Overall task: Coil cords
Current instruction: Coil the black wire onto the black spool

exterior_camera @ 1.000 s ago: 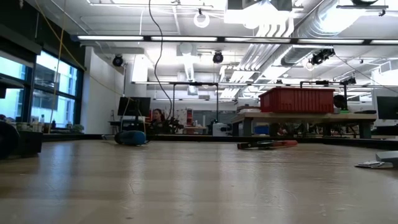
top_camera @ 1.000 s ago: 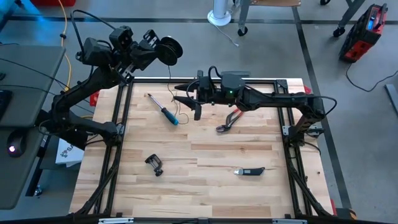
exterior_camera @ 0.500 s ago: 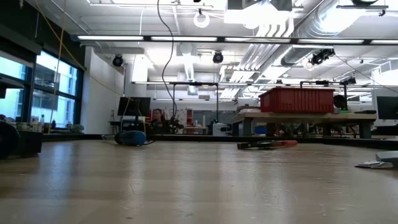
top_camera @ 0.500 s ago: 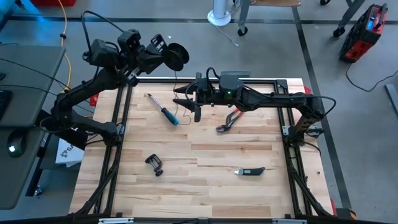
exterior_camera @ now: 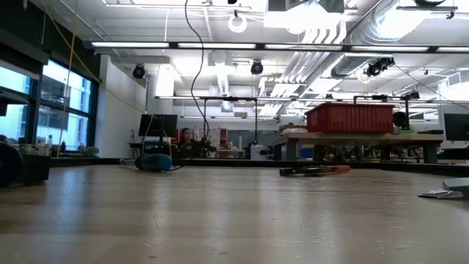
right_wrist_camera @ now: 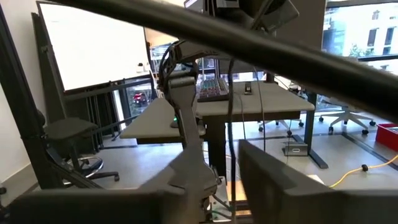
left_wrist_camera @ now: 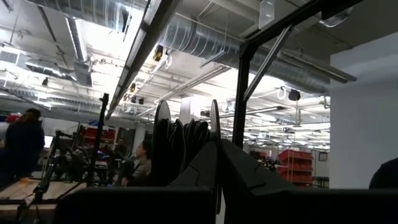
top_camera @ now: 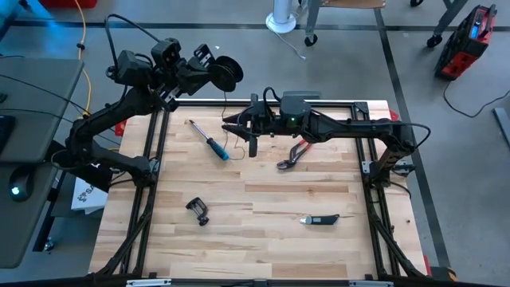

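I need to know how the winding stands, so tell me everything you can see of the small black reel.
The reel is a small round black disc with two thin flanges and dark turns of cord between them. It is held up off the table, past its far left corner, clamped in the shut left gripper. The left wrist view shows it edge-on. A hair-thin dark cord hangs from it toward the right gripper.
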